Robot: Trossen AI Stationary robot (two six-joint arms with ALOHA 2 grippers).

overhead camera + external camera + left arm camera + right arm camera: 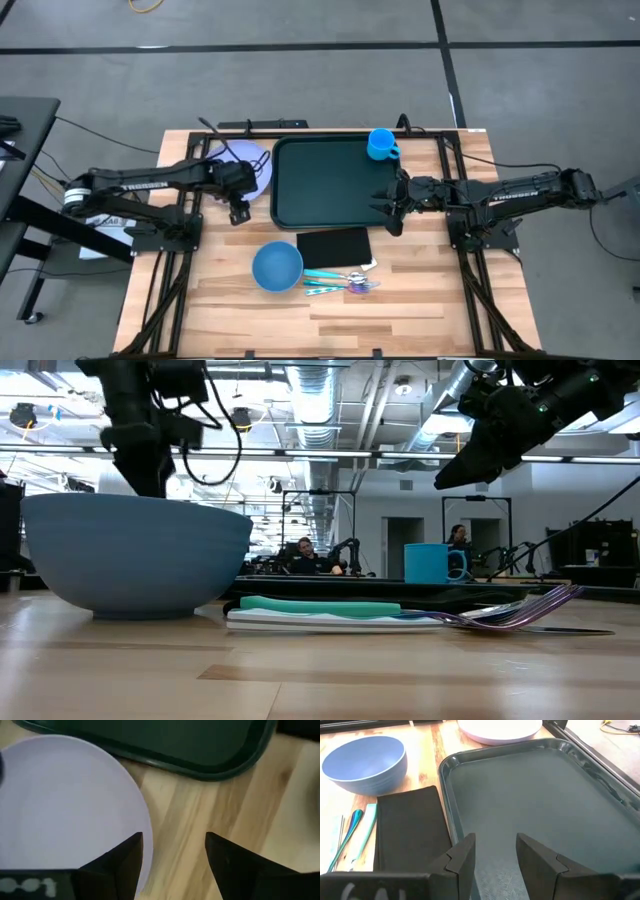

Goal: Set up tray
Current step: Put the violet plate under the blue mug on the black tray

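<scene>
From the high view I see the tray (330, 180) lying flat at the back middle of the table (420, 290), dark green, only a blue mug inside it. A lavender plate (252, 165) sits just off the tray's left rim. The blue mug (381, 144) stands at the tray's back right corner. In front of the tray lie a flat black rectangle (334, 246), a blue bowl (277, 267) and some cutlery (345, 283). My left gripper (238, 212) hangs beside the tray's left edge, near the plate. My right gripper (388, 208) is over the tray's right edge.

Low view now: the bowl (135, 555) fills the near left, the mug (433, 563) stands farther back on the tray's line, the cutlery (520, 615) lies in front, and 2 people sit in the room behind.

Left wrist view: my 2 fingers (117, 867) stand apart, holding nothing, above the bare wood between the plate (65, 815) and the tray's corner (220, 762).

Right wrist view: fingers (540, 860) apart here too, empty, over the tray's floor (535, 790). Past the tray I see the black rectangle (410, 832), the bowl (365, 762) and the plate (500, 729).
</scene>
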